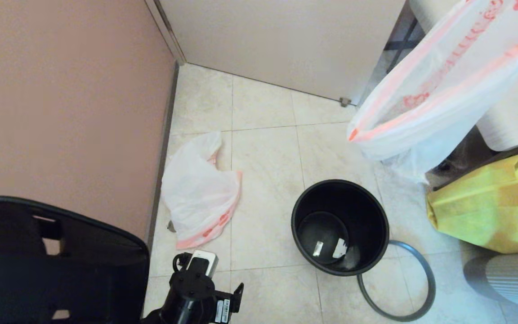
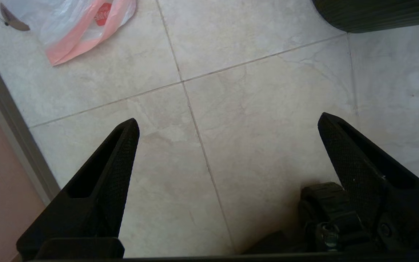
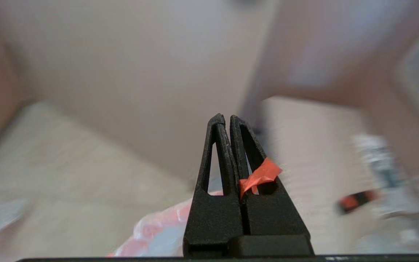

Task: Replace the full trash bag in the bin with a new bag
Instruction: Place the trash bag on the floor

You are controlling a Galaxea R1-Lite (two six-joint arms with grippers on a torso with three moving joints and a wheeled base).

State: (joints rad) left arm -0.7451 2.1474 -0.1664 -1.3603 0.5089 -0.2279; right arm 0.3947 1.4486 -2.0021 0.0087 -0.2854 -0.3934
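The full trash bag, white with a pink-red rim band and red print, hangs in the air at the upper right, above and beyond the bin. My right gripper is shut on a strip of its red band, and the bag hangs below the fingers. The round black bin stands on the floor with no liner and two small pale scraps at its bottom. Its dark grey hoop lies on the tiles beside it. The new bag lies limp by the left wall. My left gripper is open over bare tiles.
A yellow fabric bag sits right of the bin, under a white tabletop. A grey ribbed object lies at the lower right. The pink wall and a black frame close off the left; a white door stands behind.
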